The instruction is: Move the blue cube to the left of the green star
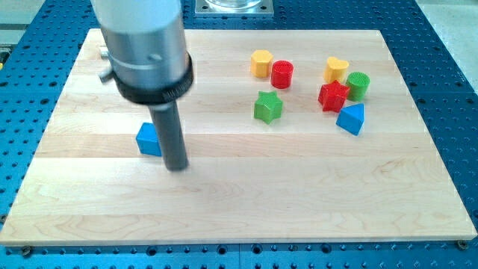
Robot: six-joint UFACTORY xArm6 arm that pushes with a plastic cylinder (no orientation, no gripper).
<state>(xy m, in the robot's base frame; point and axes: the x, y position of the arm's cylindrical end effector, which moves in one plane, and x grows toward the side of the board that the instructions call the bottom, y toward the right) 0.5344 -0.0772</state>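
Note:
The blue cube [149,140] lies on the wooden board at the view's left of centre. My tip [176,167] rests on the board just to the right of it and slightly lower, close to or touching its right side; the rod hides part of the cube. The green star [267,106] lies well to the view's right of the cube, a little higher up.
Beyond the star are a yellow block [261,63], a red cylinder [282,74], a yellow heart [336,69], a green cylinder [358,85], a red star [333,96] and a blue triangular block [351,119]. The wooden board [239,202] sits on a blue perforated table.

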